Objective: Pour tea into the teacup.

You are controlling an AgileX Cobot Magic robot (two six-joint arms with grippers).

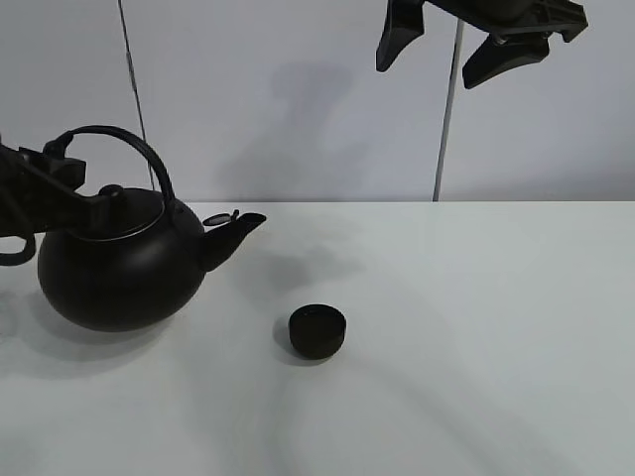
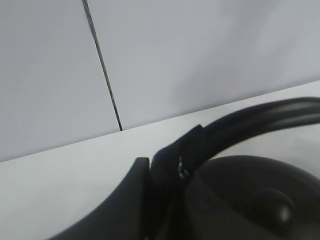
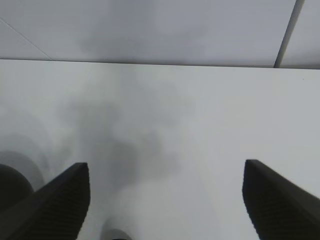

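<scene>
The big black kettle (image 1: 117, 268) is upright at the table's left, its spout pointing right toward the teacup (image 1: 317, 330), a small black cup a short way off near the table's middle. My left gripper (image 1: 62, 164) is shut on the left side of the kettle's arched handle (image 1: 134, 147). The left wrist view shows the gripper (image 2: 170, 165) clamped on the handle (image 2: 260, 116) above the lid (image 2: 265, 200). My right gripper (image 1: 456, 45) hangs open high above the table, well right of the cup. In the right wrist view the gripper (image 3: 167, 200) holds nothing between its fingers, and the teacup rim (image 3: 117, 235) barely shows.
The white table (image 1: 476, 327) runs up to a pale wall behind. A thin pole (image 1: 446, 119) stands at the back right. Part of the kettle's body (image 3: 10, 182) appears in the right wrist view.
</scene>
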